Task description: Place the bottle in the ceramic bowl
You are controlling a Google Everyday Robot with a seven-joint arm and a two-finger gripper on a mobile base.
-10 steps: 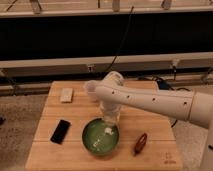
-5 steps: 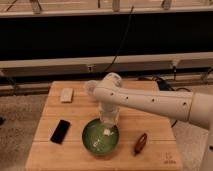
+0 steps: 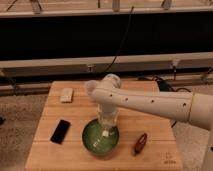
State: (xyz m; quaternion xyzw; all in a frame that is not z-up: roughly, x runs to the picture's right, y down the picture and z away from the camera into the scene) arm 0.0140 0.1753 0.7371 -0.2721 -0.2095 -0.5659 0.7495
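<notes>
The green ceramic bowl [image 3: 89, 141] sits on the wooden table near its front edge. My gripper [image 3: 107, 121] hangs straight down over the bowl's far half, with its tip well above the rim. A small white shape that looks like the bottle's cap shows right under the gripper, low inside the bowl. The gripper still holds the bottle. A paler patch lies on the bowl's floor beside it.
A black phone [image 3: 60, 131] lies left of the bowl. A dark red-brown oblong object [image 3: 140, 143] lies to the bowl's right. A small pale block [image 3: 66, 95] sits at the table's back left. My white arm [image 3: 155, 104] spans the table's right side.
</notes>
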